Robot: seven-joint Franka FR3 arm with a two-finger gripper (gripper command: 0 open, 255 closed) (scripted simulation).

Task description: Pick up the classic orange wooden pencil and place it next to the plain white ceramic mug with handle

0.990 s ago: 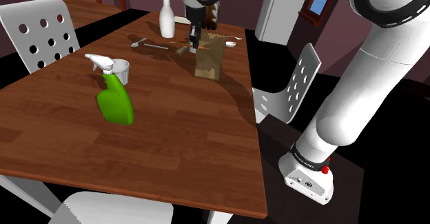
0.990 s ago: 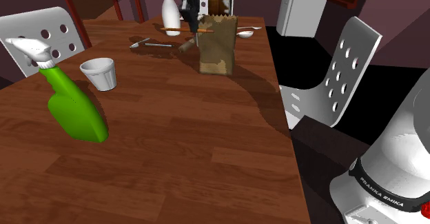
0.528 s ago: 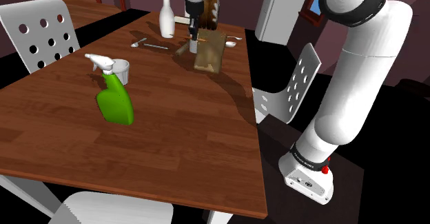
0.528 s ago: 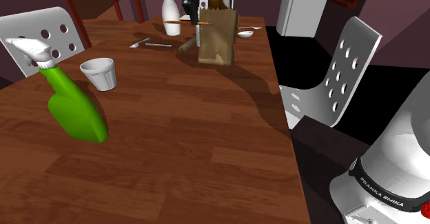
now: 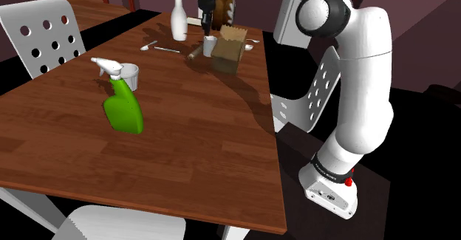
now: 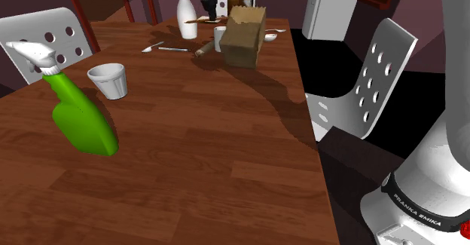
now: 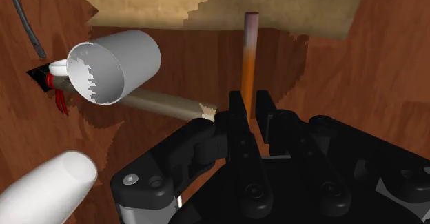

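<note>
Dark red-brown wood forms the worktop [image 5: 192,146] in the shoulder view, with a green spray bottle [image 5: 123,107] and a small white cup [image 5: 130,72] toward that view's left. At the far end the tool [image 5: 206,18] hangs above the white mug [image 5: 210,45], which stands just beside a brown paper bag [image 5: 228,49] and near a white bottle [image 5: 178,18]. In the second exterior view the orange pencil [image 6: 194,19] lies level in the tool's tips, clear of the worktop and above the mug. In the wrist view the narrow fingers [image 7: 236,116] clasp the pencil, which runs away from the tool toward the bag, with the mug beside a tan rod [image 7: 162,105].
</note>
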